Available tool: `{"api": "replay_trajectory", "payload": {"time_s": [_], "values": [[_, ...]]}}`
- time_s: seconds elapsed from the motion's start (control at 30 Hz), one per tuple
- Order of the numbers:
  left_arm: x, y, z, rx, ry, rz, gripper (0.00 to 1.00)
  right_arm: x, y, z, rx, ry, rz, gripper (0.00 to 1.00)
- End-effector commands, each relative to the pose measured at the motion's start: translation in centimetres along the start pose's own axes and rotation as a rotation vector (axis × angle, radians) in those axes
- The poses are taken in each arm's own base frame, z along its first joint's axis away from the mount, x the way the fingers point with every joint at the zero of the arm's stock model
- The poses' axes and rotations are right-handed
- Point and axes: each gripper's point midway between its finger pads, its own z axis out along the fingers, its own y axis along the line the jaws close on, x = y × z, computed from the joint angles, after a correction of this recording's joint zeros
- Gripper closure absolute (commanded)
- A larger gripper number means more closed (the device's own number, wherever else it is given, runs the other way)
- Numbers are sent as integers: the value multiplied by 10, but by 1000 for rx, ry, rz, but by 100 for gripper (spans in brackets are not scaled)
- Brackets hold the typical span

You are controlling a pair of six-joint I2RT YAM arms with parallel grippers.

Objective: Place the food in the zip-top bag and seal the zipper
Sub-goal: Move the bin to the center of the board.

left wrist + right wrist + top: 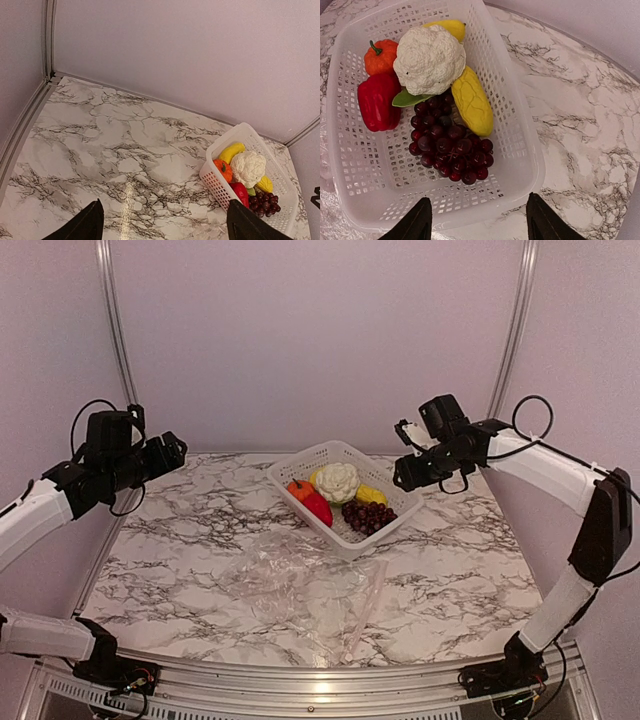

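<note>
I find the zip-top bag (285,580) lying flat and crumpled on the counter (470,560), just in front of the white basket (515,125). Its zipper (367,605) runs down the bag's right side. The strip's long axis goes from near the basket's front corner toward my edge of the counter, so the mouth faces right. The bag's clear outline is hard to trace against the marble.

All the food sits in the basket: red pepper (377,102), orange fruit (380,57), cauliflower (429,60), grape bunch (450,145) and a long yellow piece (472,102) lying along the basket's wall. A second yellow piece (451,27) is mostly hidden behind the cauliflower.

The right gripper (480,222) hangs over the basket's rim, fingers apart and holding nothing. The left gripper (167,225) hangs over bare counter with its fingers wide apart; only their tips show.
</note>
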Motion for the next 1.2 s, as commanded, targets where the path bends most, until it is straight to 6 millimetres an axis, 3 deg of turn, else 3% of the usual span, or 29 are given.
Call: {"api": "replay_trajectory", "payload": {"time_s": [0.0, 0.13, 0.3, 0.47, 0.9, 1.17], "values": [[26, -18, 2, 69, 152, 80, 14, -25, -15, 8, -74, -2, 117, 39], [41, -17, -6, 96, 190, -2, 14, -39, -34, 34, -68, 27, 160, 39], [60, -27, -11, 153, 294, -33, 13, -36, -55, 73, -54, 103, 165, 38], [67, -24, -18, 165, 301, -47, 13, -45, -61, 97, -89, 103, 161, 37], [80, -7, -29, 117, 318, -62, 13, -29, -52, 129, -141, 149, 196, 47], [98, 0, -21, 90, 371, -44, 13, -8, -52, 143, -132, 196, 219, 52]]}}
